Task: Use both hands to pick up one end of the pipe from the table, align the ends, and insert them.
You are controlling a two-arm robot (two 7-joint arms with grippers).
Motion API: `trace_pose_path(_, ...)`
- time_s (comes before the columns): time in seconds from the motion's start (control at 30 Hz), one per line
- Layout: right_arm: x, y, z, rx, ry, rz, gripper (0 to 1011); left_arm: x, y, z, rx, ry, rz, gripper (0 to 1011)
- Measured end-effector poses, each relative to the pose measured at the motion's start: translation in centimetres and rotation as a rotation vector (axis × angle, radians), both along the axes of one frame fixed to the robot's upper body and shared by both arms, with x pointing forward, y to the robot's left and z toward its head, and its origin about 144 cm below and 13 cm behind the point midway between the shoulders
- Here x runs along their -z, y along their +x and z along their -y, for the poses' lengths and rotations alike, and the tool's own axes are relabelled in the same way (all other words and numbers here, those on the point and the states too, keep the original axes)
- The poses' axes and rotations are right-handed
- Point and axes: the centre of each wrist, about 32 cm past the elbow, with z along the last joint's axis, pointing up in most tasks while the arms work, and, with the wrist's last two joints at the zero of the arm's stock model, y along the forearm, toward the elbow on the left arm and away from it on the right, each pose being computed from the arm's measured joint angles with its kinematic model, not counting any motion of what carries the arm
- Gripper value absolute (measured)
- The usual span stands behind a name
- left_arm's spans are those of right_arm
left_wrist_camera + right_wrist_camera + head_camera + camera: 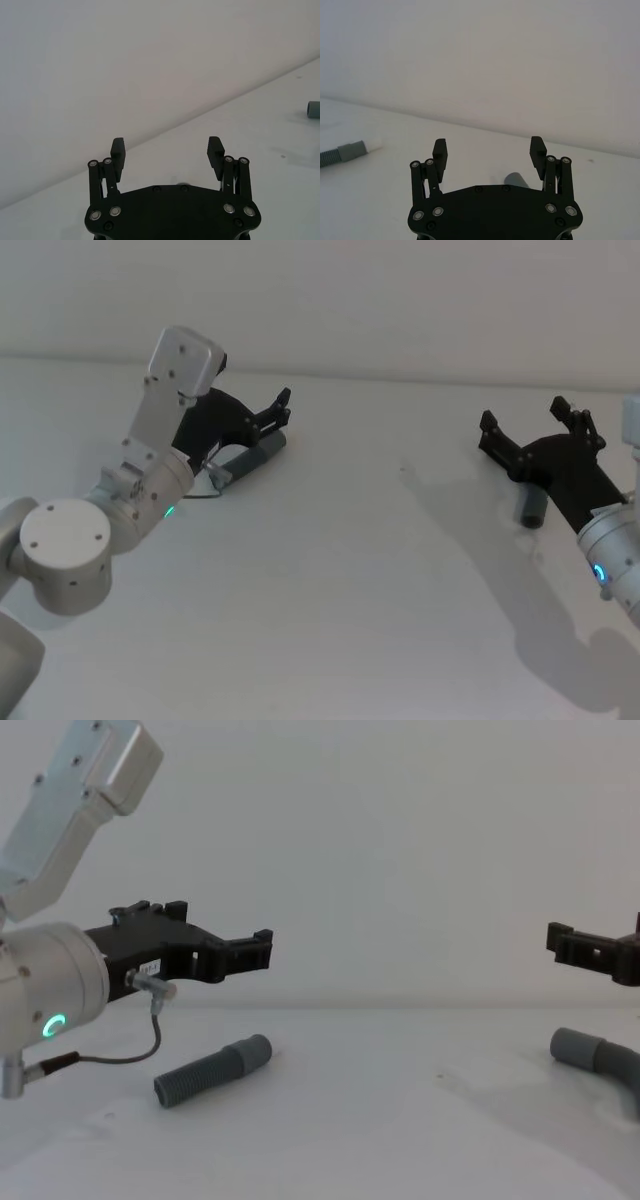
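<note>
Surface [330, 590]: white, flat, meeting a pale wall [350, 300] at the far edge.

Left claw [283, 408]: in the head view it sits at about ten o'clock from the middle of the surface, with its fingertips aimed between one and two o'clock. Its fingers [118, 147] are spread wide and nothing is between them. In the chest view the claw [262, 952] hangs above the ribbed hose, with a clear gap and no contact.

Ribbed hose [213, 1072]: short, straight and dark grey, lying flat on the surface under the left claw. In the head view its smooth cuff [268, 445] points toward two o'clock. The right wrist view shows a pale patch of light on the surface beyond the end of that cuff.

Right claw [523, 415]: in the head view it sits at about two o'clock from the middle, with its fingertips aimed toward eleven o'clock. The fingers [536, 147] are spread wide and the claw is empty. In the chest view it [557, 938] is held above the bent hose and does not touch it.

Bent hose [600, 1058]: dark grey, resting on the surface below the right claw and partly hidden by it in the head view [531, 506]. In the chest view its smooth cuff [572, 1045] faces toward nine o'clock.

The two hoses lie well apart, and neither has been lifted
</note>
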Motion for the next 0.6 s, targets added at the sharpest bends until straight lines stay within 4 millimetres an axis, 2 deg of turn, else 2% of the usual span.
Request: trace_pose_path(0.6,-1.3,1.3,1.7,0.009,-0.046,-0.118,1010,-2.1,1.4,-0.4,0.053,0.037,-0.139,1001)
